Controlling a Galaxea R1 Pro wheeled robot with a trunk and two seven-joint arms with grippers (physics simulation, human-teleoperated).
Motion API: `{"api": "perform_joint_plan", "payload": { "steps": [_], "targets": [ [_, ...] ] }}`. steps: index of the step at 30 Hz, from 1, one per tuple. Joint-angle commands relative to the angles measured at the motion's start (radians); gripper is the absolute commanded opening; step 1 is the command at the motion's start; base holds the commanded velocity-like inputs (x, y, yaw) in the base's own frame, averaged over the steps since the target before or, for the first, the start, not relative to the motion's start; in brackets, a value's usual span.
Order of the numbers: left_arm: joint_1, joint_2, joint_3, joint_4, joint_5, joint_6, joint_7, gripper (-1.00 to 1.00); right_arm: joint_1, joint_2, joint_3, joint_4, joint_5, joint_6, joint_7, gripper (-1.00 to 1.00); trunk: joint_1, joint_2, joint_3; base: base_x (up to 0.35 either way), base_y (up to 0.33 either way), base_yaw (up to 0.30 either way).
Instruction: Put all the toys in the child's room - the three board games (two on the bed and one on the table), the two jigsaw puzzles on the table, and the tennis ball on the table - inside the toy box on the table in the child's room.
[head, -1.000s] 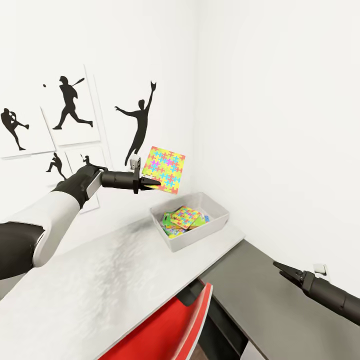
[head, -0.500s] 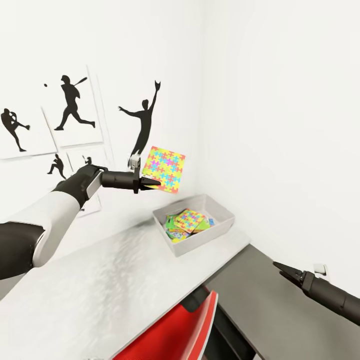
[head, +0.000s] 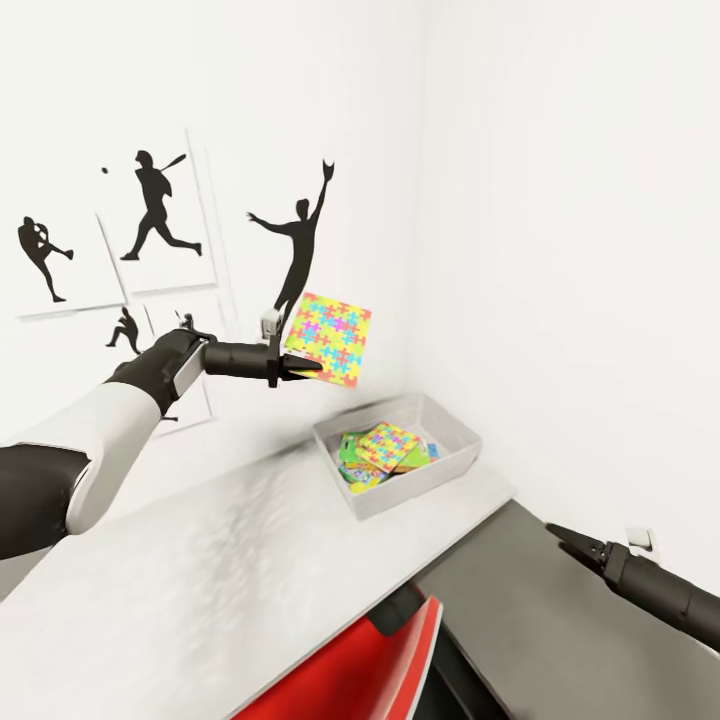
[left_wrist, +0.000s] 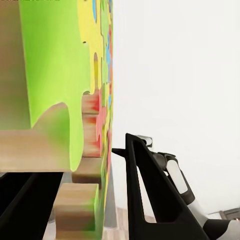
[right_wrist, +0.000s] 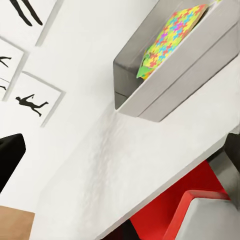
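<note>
The left gripper (head: 300, 366) is clamped on the lower left corner of a jigsaw puzzle (head: 329, 338), which it holds up in the air in front of the white wall, its multicolour face tilted toward the head camera. In the left wrist view the puzzle (left_wrist: 75, 100) appears edge-on and very close, its green and yellow pieces sandwiched between the two black fingers (left_wrist: 150, 195). The held puzzle is above the table (head: 200, 560) and above and to the left of the toy box (head: 440, 470) — it is clear of the box and touches nothing but the gripper. The toy box sits at the far right end of the table, near the room corner, and contains a second jigsaw puzzle (head: 388, 445) lying flat on top of green-edged board games (head: 352, 468), which are only partly visible beneath it. In the right wrist view the toy box (right_wrist: 170, 85) is seen from the side with that puzzle (right_wrist: 175, 35) lying inside. The right gripper (head: 562, 535) is low at the right, over a dark grey cabinet (head: 520, 620) and well apart from the toy box — its fingers are spread wide open with nothing between them. Black silhouette sport prints (head: 160, 205) hang on the wall behind the left arm, and a red chair (head: 370, 670) stands at the near edge of the table.
</note>
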Motion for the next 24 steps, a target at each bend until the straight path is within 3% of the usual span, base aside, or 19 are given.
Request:
{"api": "perform_joint_plan", "payload": {
  "steps": [1, 24],
  "targets": [
    [-0.001, 0.001, -0.008, 0.000, 0.008, 0.010, -0.002, -1.00, -0.001, 0.000, -0.001, 0.000, 0.000, 0.006, 0.002, 1.00, 0.001, -0.002, -0.002, 0.181, -0.075, 0.003],
    [0.000, 0.003, -0.008, 0.000, 0.009, 0.010, -0.002, -1.00, -0.001, 0.000, -0.001, 0.000, 0.001, 0.006, 0.002, 1.00, 0.001, -0.002, -0.002, 0.056, -0.041, 0.062]
  ]
}}
